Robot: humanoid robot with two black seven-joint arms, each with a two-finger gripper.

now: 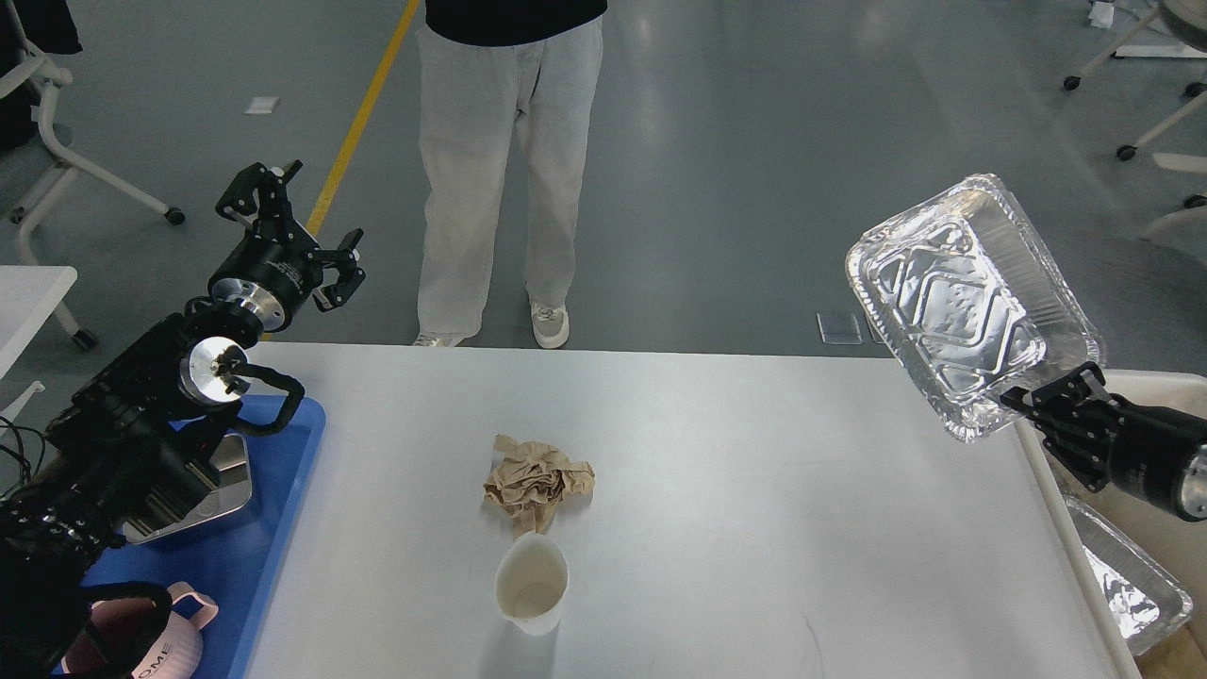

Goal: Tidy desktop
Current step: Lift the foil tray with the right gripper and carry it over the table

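Taking the paper cup (532,585) as reference: it stands upright near the front edge of the white tabletop (754,490), which fills the centre of the view from the blue tray on the left to the cream bin on the right. Just behind the cup, nearly touching its rim, lies a crumpled brown paper (538,483). To the right of the cup the tabletop surface runs bare to its right edge; to the left it is bare up to the blue tray (273,528). The tray holds a pink mug (174,641), cut off by the lower frame edge, and a shiny metal dish (212,490) largely hidden by the left arm. Far right of the cup, a cream bin (1146,387) adjoins the tabletop edge; a foil tray in the bin (1127,580) shows only in part. Above the bin's rim, the right claw (1056,401) is clamped on the near rim of a lifted foil pan (962,302), tilted, well clear of the tabletop. Left and beyond the cup, the left claw (288,226) hangs above the tabletop's far left corner, fingers spread, holding nothing. Past the far edge a person (504,170) stands on the grey floor, cut off above the waist.
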